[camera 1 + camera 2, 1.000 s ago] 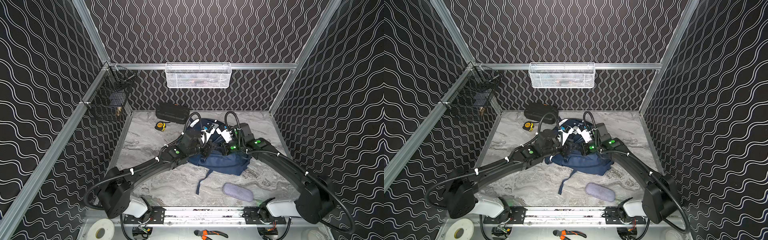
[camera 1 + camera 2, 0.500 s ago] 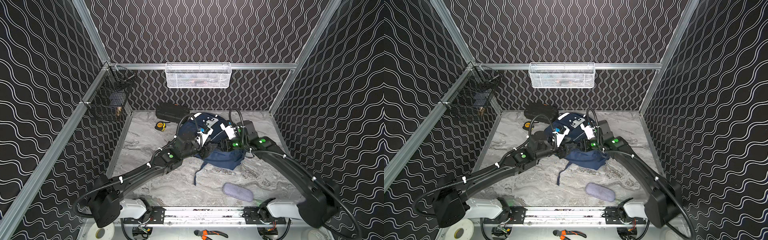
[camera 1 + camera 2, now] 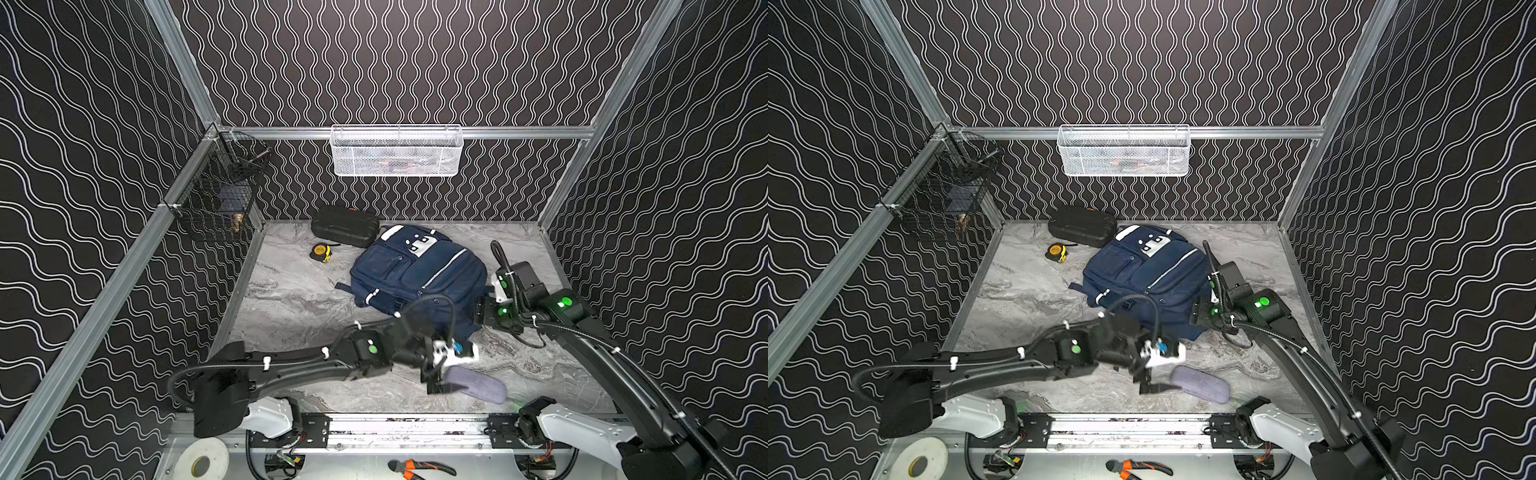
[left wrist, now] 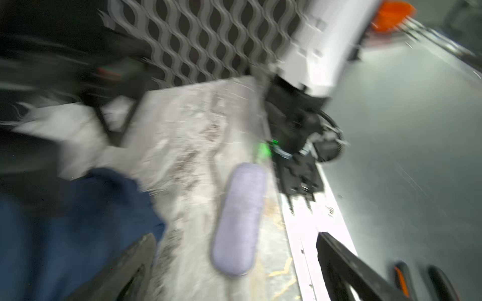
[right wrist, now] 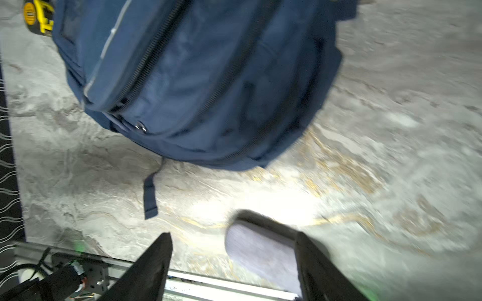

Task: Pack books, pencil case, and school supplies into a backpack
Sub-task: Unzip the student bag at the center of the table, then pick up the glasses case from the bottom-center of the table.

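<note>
Pencil case [image 3: 478,384] next in line: the grey-lavender fabric case lies flat near the front edge of the table [image 3: 291,299], apart from the navy backpack [image 3: 419,278], which rests front side up toward the back of the table. The left gripper [image 3: 436,380] hovers just beside the case's nearer end. Its fingers [image 4: 347,263] are spread wide with nothing between them, and the left wrist view, though blurred, shows the case lying in line with the gap. The right gripper [image 5: 233,235] hangs at the backpack's side, its fingers [image 5: 156,260] also apart and empty. It touches neither bag nor case in either top view.

Books and school supplies are nowhere in sight on the table, and whether they already sit inside the bag cannot be told. A black hard case [image 3: 345,226] and a yellow tape measure [image 3: 321,252] lie to the left of the backpack and play no part.

The step in hand appears to be the pickup of the pencil case. The next move likely calls for the left fingers to drop over the case across its narrow width and close, as soft fabric can slip or fold in a shallow pinch. The zips seen from the right wrist look closed, so the right arm may need to open a pocket first.
</note>
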Robot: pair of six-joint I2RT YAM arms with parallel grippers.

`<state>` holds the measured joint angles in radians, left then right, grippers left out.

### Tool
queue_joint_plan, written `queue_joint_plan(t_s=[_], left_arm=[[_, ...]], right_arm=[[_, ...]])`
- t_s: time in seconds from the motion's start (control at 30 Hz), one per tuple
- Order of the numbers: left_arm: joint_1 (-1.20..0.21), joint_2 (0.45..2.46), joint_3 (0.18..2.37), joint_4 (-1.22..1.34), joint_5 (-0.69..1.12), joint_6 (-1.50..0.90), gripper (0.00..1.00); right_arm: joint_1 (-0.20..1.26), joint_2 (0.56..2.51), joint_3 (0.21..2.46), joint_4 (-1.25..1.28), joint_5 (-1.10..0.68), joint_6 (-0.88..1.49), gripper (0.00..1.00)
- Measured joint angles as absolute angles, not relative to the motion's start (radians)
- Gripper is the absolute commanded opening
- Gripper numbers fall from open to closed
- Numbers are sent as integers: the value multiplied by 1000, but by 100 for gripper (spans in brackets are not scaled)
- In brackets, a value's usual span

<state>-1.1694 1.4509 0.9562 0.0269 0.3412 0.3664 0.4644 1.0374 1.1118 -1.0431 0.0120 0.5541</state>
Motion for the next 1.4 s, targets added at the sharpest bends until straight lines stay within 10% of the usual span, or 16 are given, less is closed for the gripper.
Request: queue_joint_plan(t_s=[0.73, 1.4], left_arm=[[-1218, 1877, 1081, 84, 232, 472, 95], [-1171, 1929, 1130, -20, 258, 457, 49]], right_arm=[[462, 824, 1206, -1069, 152, 562, 76], [462, 826, 1217, -1032, 182, 488, 76]])
